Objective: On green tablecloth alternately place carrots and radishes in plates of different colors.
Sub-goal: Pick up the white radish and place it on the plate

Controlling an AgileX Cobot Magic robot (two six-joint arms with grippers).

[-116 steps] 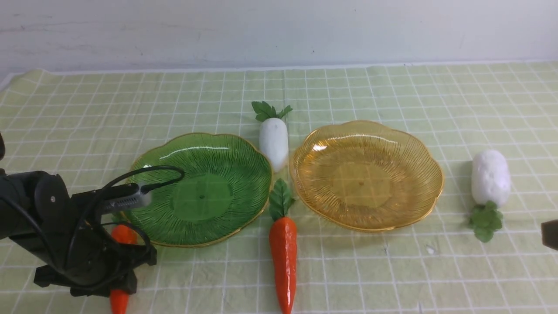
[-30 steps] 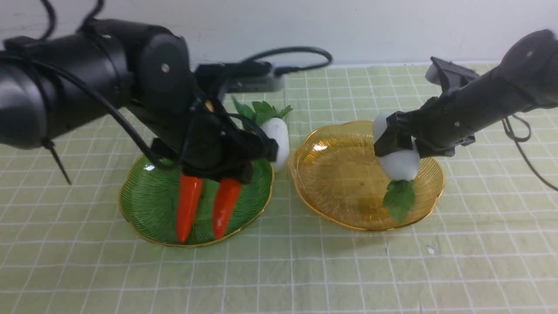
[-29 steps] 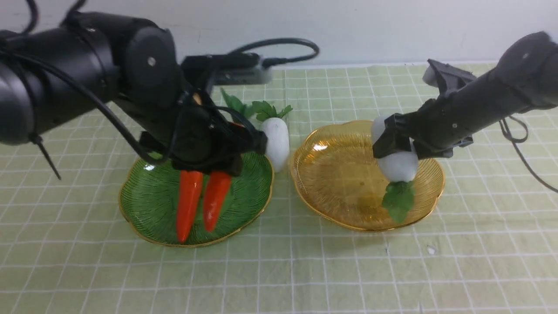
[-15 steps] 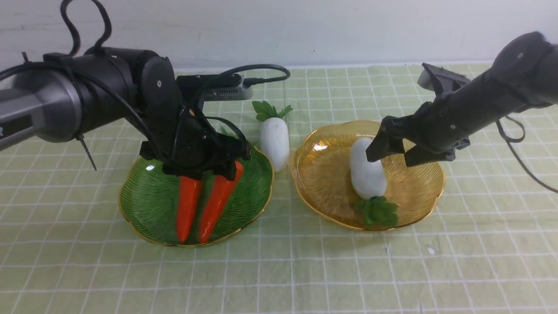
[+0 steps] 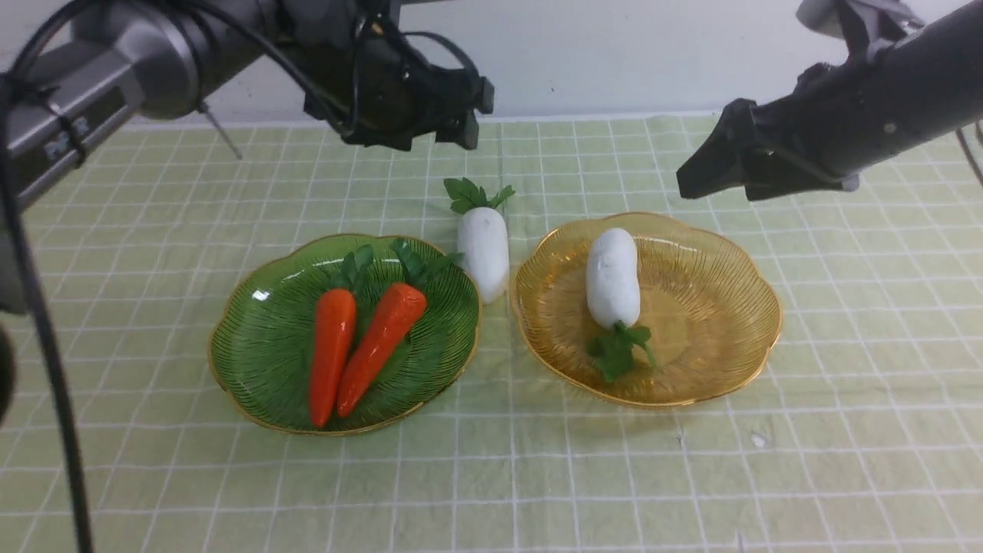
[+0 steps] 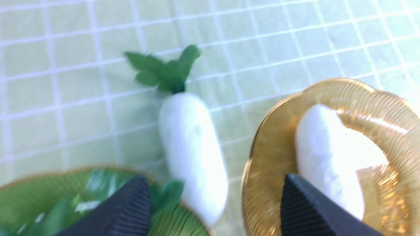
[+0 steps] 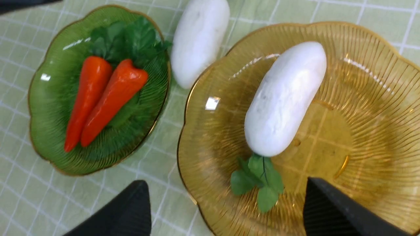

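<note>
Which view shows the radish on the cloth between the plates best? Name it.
The front view: the loose radish is sharp and whole, leaves included, between the green plate and the amber plate. The left wrist view shows it whole but blurred; the right wrist view crops its leafy end.

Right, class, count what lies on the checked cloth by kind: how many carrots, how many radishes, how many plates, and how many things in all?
carrots: 2
radishes: 2
plates: 2
total: 6
</note>
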